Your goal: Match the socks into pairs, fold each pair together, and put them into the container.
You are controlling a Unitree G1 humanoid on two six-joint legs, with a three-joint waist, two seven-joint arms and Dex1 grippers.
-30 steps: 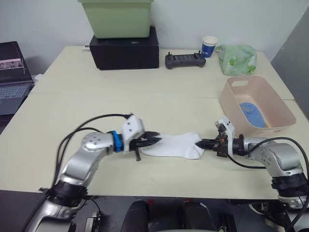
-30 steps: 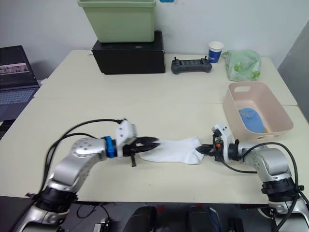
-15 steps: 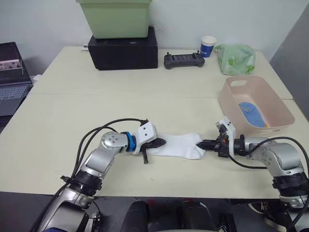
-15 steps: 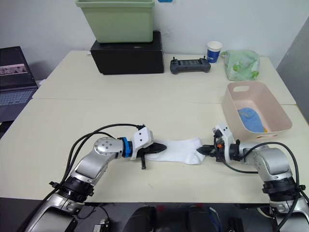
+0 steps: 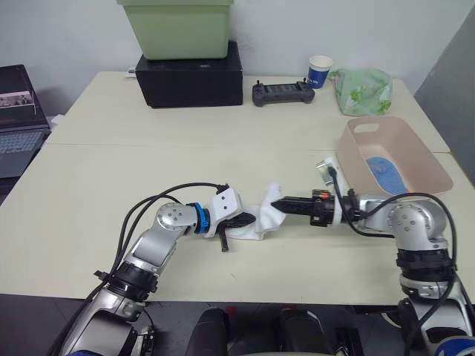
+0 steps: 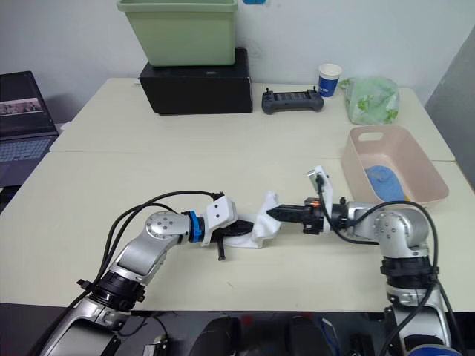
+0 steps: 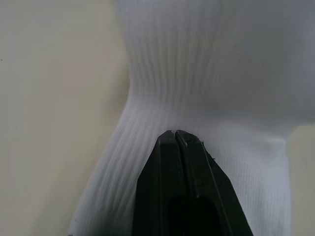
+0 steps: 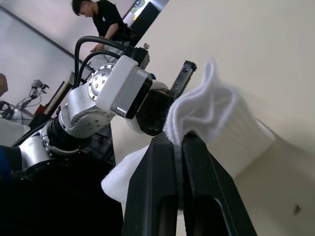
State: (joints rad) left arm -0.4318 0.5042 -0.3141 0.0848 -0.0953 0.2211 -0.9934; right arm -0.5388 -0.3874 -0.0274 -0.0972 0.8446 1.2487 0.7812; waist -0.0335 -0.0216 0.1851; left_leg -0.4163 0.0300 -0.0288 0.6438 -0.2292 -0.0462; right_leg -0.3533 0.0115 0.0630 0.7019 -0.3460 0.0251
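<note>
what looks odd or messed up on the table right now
Nothing is spilled or damaged. The white socks look bunched only because they are mid-fold: the left hand pins one end and the right hand has the other end lifted over. Blue socks lie in the pink tub.

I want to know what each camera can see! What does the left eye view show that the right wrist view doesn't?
Left eye view alone: the pink container with a light blue sock inside, the green bin, the black box, a paper cup and a controller.

Right wrist view alone: a person in black in the background.

Both: the white sock on the table, pressed down by the left gripper at one end and pinched by the right gripper at the other, which is raised.
</note>
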